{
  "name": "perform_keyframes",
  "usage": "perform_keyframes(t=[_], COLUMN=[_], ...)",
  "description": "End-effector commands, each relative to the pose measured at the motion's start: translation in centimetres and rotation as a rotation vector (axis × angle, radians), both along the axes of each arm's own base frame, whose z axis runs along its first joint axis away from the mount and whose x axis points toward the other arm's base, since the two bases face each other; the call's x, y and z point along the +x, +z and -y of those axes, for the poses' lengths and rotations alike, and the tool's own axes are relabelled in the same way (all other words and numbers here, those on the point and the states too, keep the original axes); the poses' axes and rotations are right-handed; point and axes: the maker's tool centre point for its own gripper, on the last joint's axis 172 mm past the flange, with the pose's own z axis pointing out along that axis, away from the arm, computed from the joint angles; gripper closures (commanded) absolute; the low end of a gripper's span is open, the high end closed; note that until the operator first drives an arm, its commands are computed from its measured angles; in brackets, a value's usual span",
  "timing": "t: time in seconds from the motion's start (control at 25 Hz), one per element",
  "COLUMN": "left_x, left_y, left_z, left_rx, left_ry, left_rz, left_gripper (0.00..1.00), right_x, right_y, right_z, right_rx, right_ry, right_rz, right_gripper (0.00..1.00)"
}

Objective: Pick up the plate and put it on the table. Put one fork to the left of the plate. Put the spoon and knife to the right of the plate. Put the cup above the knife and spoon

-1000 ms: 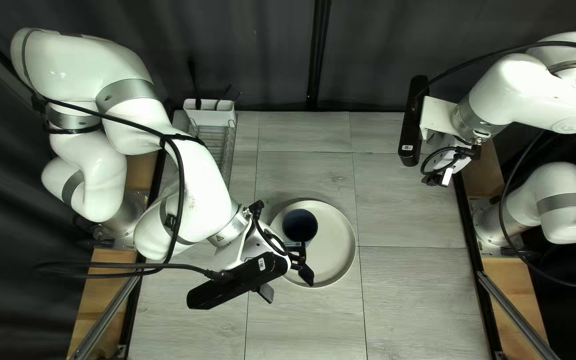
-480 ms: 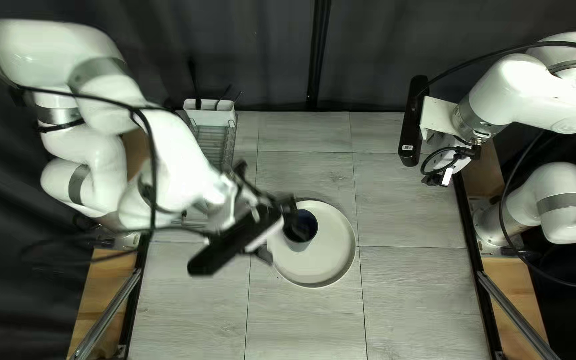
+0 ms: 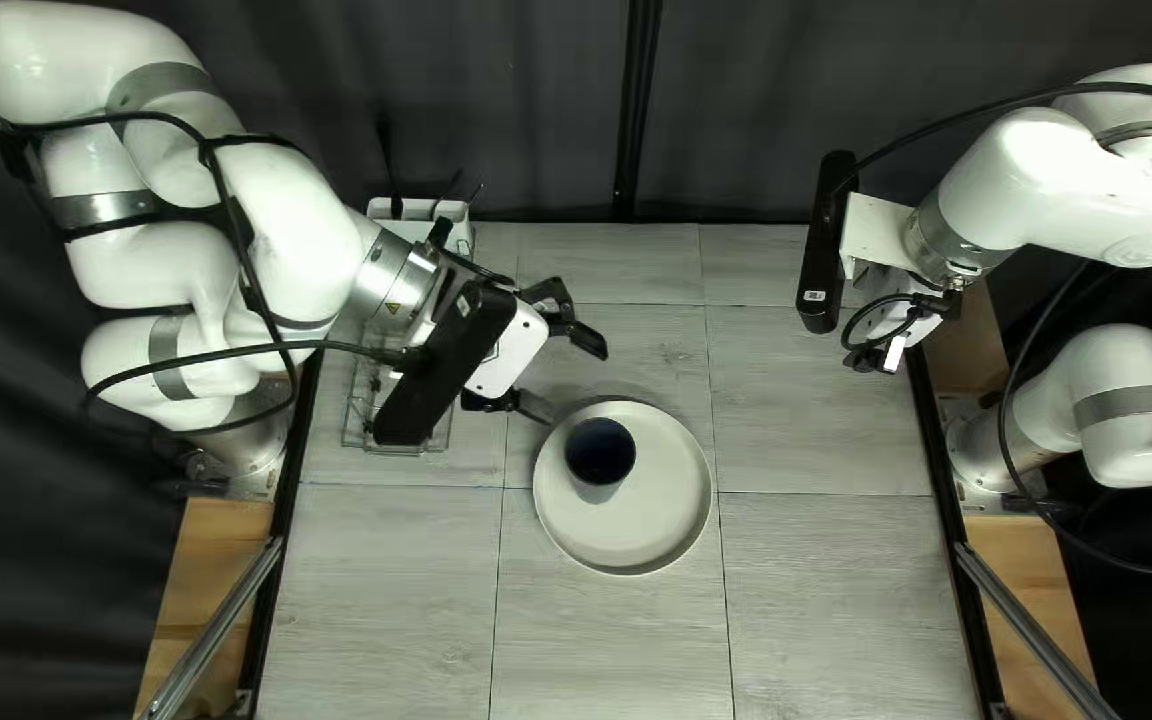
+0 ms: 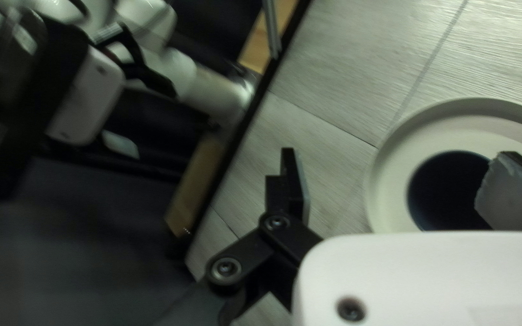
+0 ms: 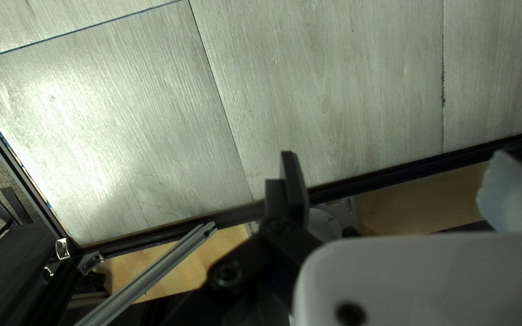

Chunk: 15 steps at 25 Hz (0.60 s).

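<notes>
Near the middle of the bench (image 3: pixel 816 574), the plate (image 3: pixel 663 507) lay flat, so the first placement looked done. On it, toward its far left side in the top left view, stood the cup (image 3: pixel 600 451), upright and with its mouth facing up. That left the cup to be counted as unfinished, since its proper spot was above the knife and spoon. No fork, spoon or knife showed beside the plate, so by my judgement all three pieces were left to set. Dark handles (image 3: pixel 386 150) rose from the white caddy (image 3: pixel 419 211) at the far end of the wire rack (image 3: pixel 403 450); which was which, I could not tell.

The left pincer (image 3: pixel 566 378) was spread wide, holding nothing, just beyond the plate's far left edge in the top left view. Well apart from it, the right pincer (image 5: pixel 394 175) was wide open too, with nothing in its grasp. Picking up the cup probably came next; a careless pass of the left arm (image 3: pixel 290 240) could have knocked the cup over.
</notes>
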Motion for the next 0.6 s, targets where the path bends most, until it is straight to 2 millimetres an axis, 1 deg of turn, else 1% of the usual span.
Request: perform_keyframes(t=[0.04, 0.16, 0.28, 0.44, 0.48, 0.52, 0.6], left_x=[1.2, 2.6, 3.4, 4.1, 4.3, 4.3, 4.2], left_y=[0.7, 1.9, 2.8, 3.5, 3.8, 3.9, 4.4], left_z=[1.5, 2.6, 3.7, 5.1, 5.6, 5.7, 6.2], left_rx=[0.024, 0.064, 0.118, 0.190, 0.217, 0.229, 0.263], left_ry=[-0.110, -0.241, -0.375, -0.530, -0.594, -0.621, -0.727], left_rz=[0.075, 0.144, 0.204, 0.274, 0.302, 0.313, 0.354], left_gripper=[0.00, 0.00, 0.00, 0.00, 0.00, 0.00, 0.00], right_x=[0.0, 0.0, 0.0, 0.0, 0.0, 0.0, 0.0], right_y=[0.0, 0.0, 0.0, 0.0, 0.0, 0.0, 0.0], right_z=[0.0, 0.0, 0.0, 0.0, 0.0, 0.0, 0.0], right_rx=[0.000, 0.000, 0.000, 0.000, 0.000, 0.000, 0.000], right_ry=[0.000, 0.000, 0.000, 0.000, 0.000, 0.000, 0.000], right_rz=[0.000, 0.000, 0.000, 0.000, 0.000, 0.000, 0.000], right_gripper=[0.00, 0.00, 0.00, 0.00, 0.00, 0.00, 0.00])
